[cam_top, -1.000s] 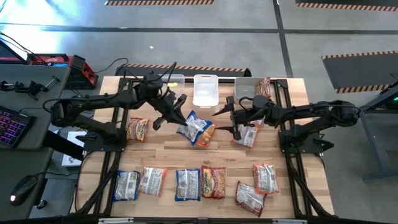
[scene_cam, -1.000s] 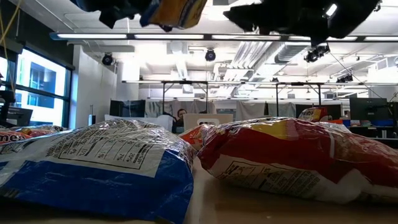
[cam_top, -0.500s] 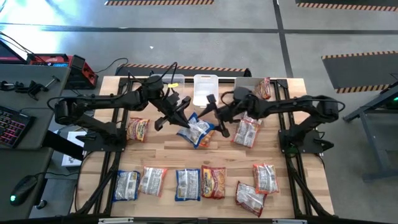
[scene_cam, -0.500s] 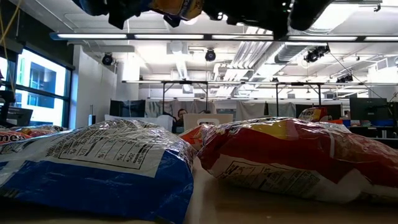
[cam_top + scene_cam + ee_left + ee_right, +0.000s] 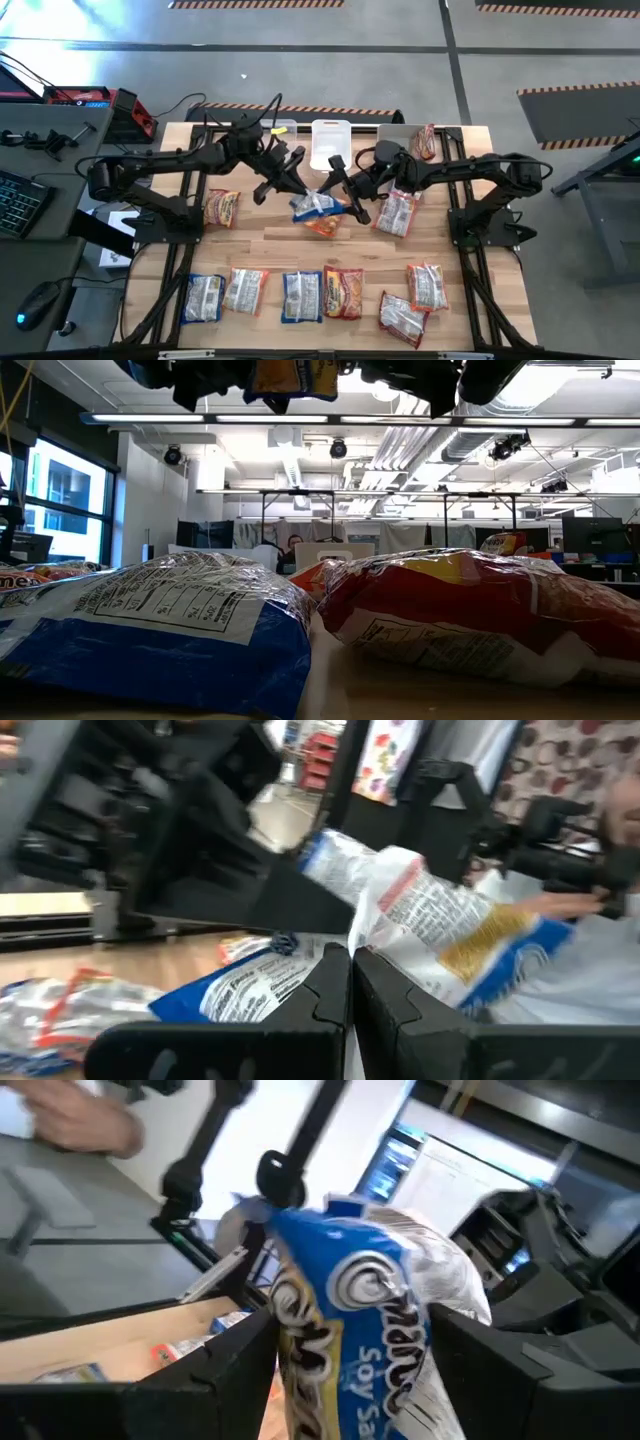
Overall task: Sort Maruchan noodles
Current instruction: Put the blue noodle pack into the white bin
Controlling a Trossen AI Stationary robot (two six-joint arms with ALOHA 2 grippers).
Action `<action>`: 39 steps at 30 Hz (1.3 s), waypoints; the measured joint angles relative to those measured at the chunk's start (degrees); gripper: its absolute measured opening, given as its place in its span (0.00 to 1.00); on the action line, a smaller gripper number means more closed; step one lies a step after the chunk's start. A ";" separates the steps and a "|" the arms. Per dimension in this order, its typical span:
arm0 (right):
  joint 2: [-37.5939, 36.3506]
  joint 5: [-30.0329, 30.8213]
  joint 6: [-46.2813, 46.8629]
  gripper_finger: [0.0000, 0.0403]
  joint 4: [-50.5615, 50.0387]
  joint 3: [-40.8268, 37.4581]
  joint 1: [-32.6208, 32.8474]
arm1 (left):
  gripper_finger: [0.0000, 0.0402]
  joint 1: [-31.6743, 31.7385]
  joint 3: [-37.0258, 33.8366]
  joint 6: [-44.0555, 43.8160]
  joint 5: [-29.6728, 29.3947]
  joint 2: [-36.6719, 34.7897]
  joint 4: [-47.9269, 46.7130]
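A row of six noodle packets (image 5: 320, 293) is laid along the near edge of the table (image 5: 270, 240), well in front of the white bin (image 5: 331, 143) at the far edge. One orange packet (image 5: 221, 208) is seen to the left of and nearer than the bin, and a red-and-white packet (image 5: 397, 213) to its right and nearer. Directly in front of the bin, a blue-and-white packet (image 5: 318, 208) is held above the table between both arms. The left gripper (image 5: 291, 179) is clenched on one corner of this packet, its fingers (image 5: 335, 995) pressed together on the wrapper. The right gripper (image 5: 343, 190) is spread wide, its fingers (image 5: 245, 1345) placed on either side of the packet without pinching it. Another red packet (image 5: 424, 141) lies right of the bin.
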 joint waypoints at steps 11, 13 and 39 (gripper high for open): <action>-0.10 9.70 5.48 0.60 -1.02 -0.15 0.47 | 0.00 0.09 0.02 2.51 -9.80 -0.20 -3.40; -0.17 10.73 3.63 0.60 -2.06 -0.15 0.47 | 0.00 0.09 0.02 2.51 -10.54 -0.20 -3.38; 0.02 24.74 -1.07 0.16 -21.60 10.53 0.43 | 0.25 8.77 0.04 16.24 -18.88 -8.86 -24.60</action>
